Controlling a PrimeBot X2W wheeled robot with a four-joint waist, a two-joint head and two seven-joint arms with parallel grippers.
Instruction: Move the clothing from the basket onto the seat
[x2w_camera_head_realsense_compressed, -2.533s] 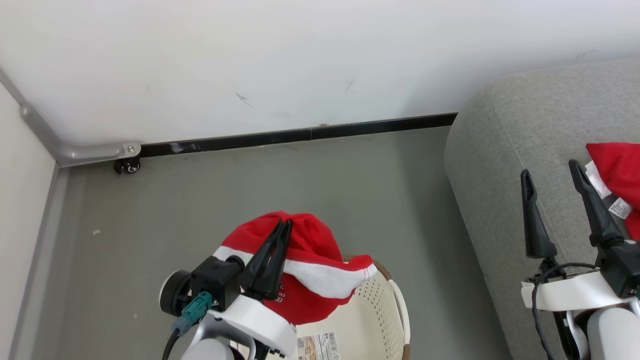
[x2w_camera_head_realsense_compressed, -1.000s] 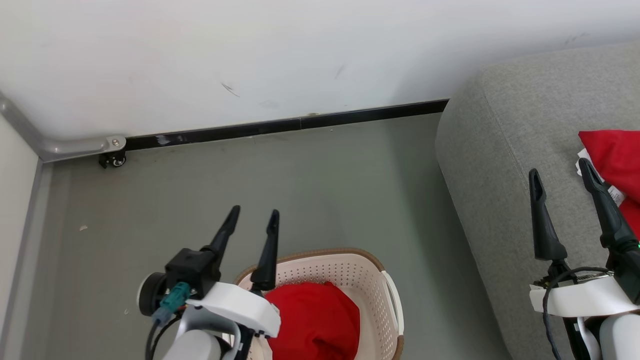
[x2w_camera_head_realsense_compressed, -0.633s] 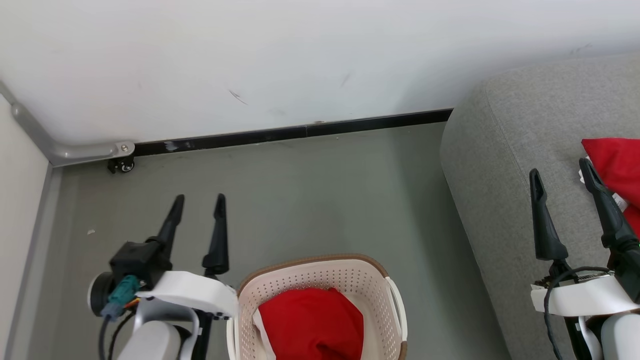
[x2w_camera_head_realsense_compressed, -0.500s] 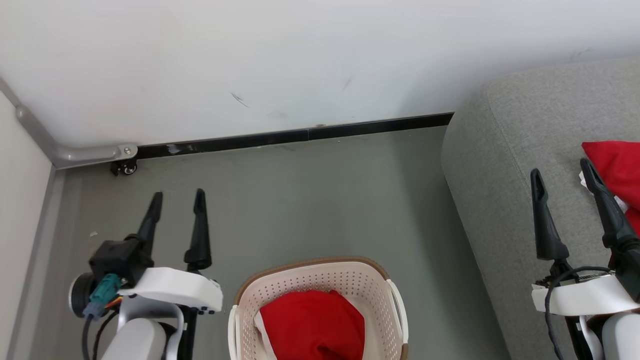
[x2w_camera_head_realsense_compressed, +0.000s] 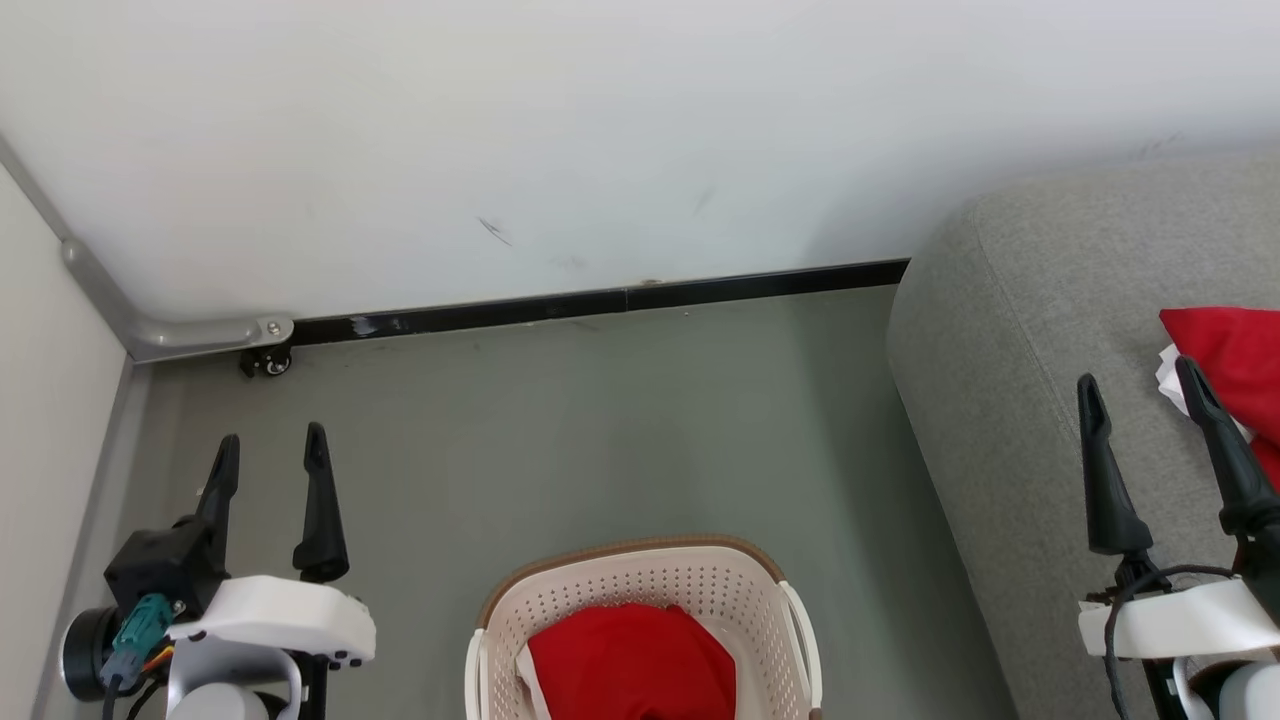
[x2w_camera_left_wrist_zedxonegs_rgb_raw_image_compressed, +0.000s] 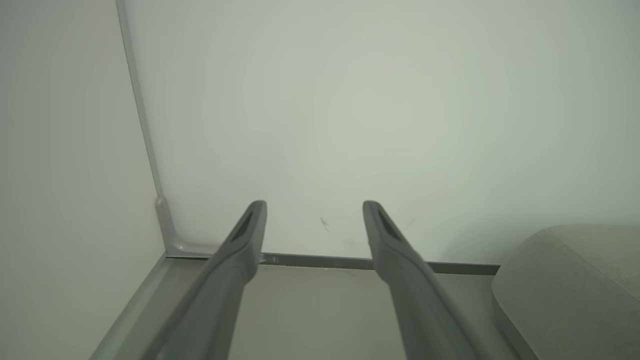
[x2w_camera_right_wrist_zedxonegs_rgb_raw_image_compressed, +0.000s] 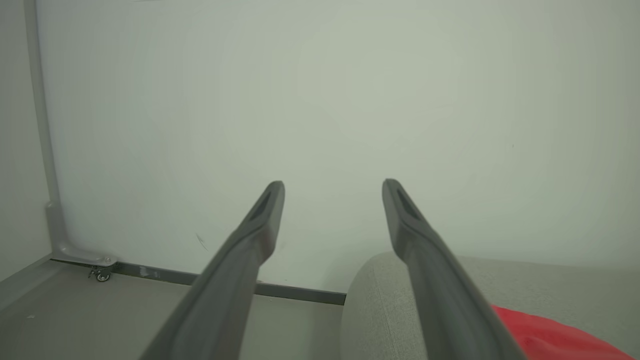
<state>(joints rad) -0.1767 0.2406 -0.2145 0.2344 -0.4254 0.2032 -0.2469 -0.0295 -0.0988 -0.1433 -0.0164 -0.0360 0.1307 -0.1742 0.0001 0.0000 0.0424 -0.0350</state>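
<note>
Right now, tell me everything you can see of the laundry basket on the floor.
The basket is cream-white plastic with rows of small holes in its wall and a brown woven-look rim. A pale handle shows on its right side. It stands upright on the grey floor, cut off by the head view's bottom edge. A red garment lies bunched inside. The grey sofa is to its right, floor between. The open left tool is off to its left, not touching.

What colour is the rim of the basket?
The basket rim is brown; the head view shows it best.
</note>
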